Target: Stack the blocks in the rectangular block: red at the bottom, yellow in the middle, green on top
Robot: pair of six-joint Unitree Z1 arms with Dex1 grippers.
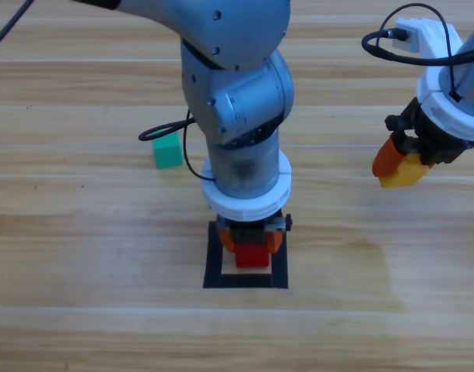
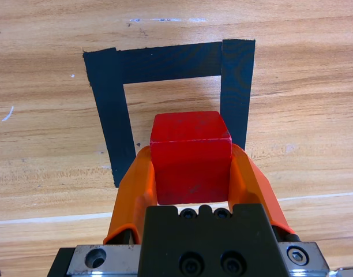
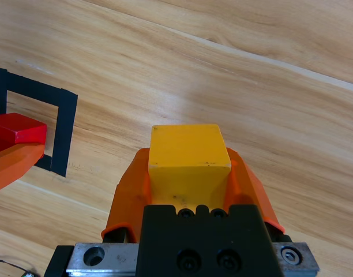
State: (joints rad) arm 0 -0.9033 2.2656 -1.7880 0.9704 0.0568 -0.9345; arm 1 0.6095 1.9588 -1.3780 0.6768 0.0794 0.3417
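Over the black tape square, the left gripper clamps the red cube: rigid, light, held by flat opposite faces; the right gripper grips the yellow cube.

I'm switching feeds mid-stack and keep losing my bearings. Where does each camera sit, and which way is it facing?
High view: fixed above the table, looking down; both arms enter from the top, the left gripper over the tape square, the green cube lying apart.
Left wrist view: on the left arm, looking along its orange jaws, shut on the red cube.
Right wrist view: on the right arm, right gripper shut on the yellow cube.
Shared: all views show the red cube and tape square.
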